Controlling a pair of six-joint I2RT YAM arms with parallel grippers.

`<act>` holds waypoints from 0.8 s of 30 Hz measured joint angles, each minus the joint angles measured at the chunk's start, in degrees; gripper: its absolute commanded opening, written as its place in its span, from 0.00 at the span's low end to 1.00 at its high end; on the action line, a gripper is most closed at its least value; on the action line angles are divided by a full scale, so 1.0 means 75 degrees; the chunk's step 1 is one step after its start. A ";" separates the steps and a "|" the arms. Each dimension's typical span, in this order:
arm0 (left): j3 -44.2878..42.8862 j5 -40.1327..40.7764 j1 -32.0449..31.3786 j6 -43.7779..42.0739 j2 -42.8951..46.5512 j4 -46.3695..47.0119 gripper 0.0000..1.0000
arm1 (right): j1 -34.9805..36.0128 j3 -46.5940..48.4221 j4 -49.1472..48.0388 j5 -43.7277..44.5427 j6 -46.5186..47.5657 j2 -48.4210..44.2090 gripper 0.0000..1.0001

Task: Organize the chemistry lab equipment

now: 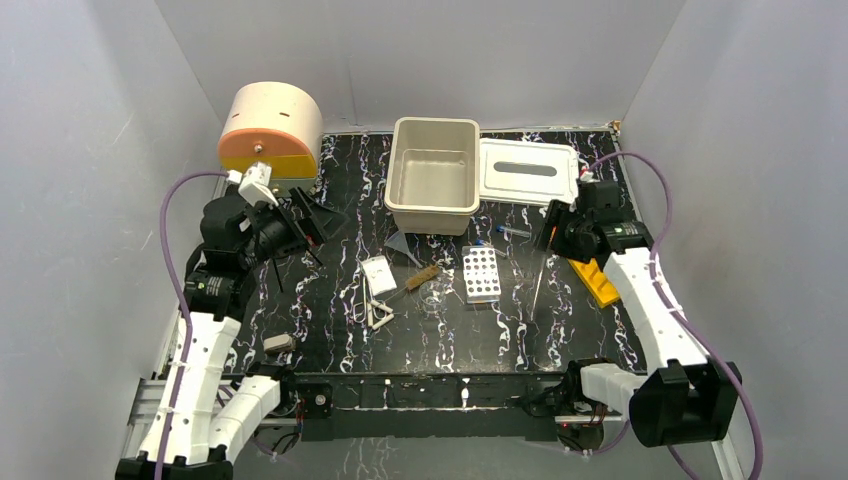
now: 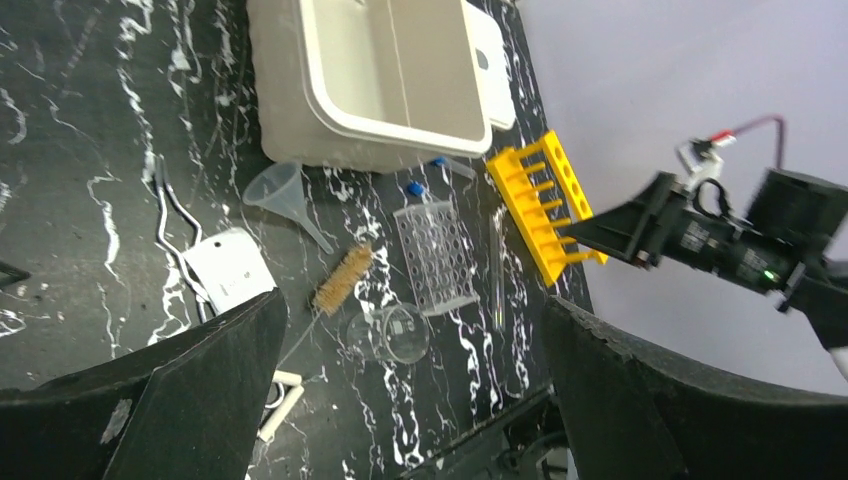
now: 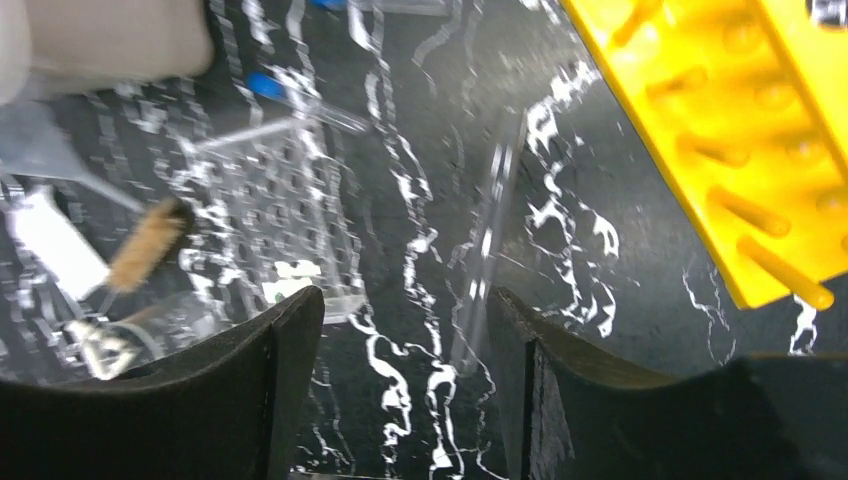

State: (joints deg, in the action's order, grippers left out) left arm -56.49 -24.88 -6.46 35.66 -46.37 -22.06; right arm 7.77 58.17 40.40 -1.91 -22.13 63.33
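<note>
The table [image 1: 330,330] has a glossy black top veined white like marble. The tub [image 1: 433,215] and its lid [image 1: 500,185] are smooth, matt plastic, beige and white. The yellow rack [image 2: 540,200] is shiny moulded plastic. The holed rack [image 2: 437,255] is pale and shiny, made of clear plastic. The funnel [image 2: 278,188] is cloudy, translucent plastic; the beaker [image 2: 392,335] and thin rod [image 3: 490,250] look like clear glass. The brush [image 2: 343,278] has rough tan bristles. The left gripper [image 2: 415,305] has fingers [image 2: 170,400] of matt black, faintly grainy plastic

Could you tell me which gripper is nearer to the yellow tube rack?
Right. The right gripper hovers just beside the yellow tube rack; the left gripper is far across the table.
</note>
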 measured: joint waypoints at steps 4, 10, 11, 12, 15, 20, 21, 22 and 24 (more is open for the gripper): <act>0.0274 -0.0289 -0.0181 -0.0061 0.0055 0.0073 0.98 | 0.0099 -0.0766 -0.0050 0.0472 -0.0029 0.0297 0.67; 0.0399 -0.0472 -0.0309 -0.0067 -0.0070 0.0143 0.98 | 0.0239 -0.1332 -0.0437 0.0965 -0.0192 0.0842 0.63; 0.0399 -0.0501 -0.0338 -0.0067 -0.0128 0.0181 0.98 | 0.0239 -0.1332 -0.0519 0.1075 -0.0251 0.0991 0.62; 0.0399 -0.0522 -0.0373 -0.0067 -0.0178 0.0207 0.98 | 0.0239 -0.1332 -0.0612 0.1151 -0.0291 0.1151 0.62; 0.0399 -0.0554 -0.0484 -0.0067 -0.0356 0.0315 0.98 | 0.0239 -0.1332 -0.0842 0.1367 -0.0452 0.1614 0.60; 0.0399 -0.0568 -0.0624 -0.0067 -0.0478 0.0379 0.98 | 0.0239 -0.1480 -0.1285 0.1635 -0.0618 0.1964 0.59; 0.0399 -0.0565 -0.0650 -0.0067 -0.0487 0.0382 0.98 | 0.0239 -0.1504 -0.1370 0.1632 -0.0621 0.2002 0.59; 0.0399 -0.0565 -0.0676 -0.0064 -0.0493 0.0388 0.98 | 0.0239 -0.1513 -0.1466 0.1623 -0.0621 0.2063 0.58; 0.0399 -0.0568 -0.0726 -0.0052 -0.0493 0.0437 0.98 | 0.0239 -0.1513 -0.1655 0.1594 -0.0629 0.2259 0.56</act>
State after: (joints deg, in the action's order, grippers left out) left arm -53.49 -29.15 -11.90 35.27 -50.06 -18.79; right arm 9.56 46.83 27.99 10.04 -26.85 80.27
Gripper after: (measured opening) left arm 0.983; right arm 0.587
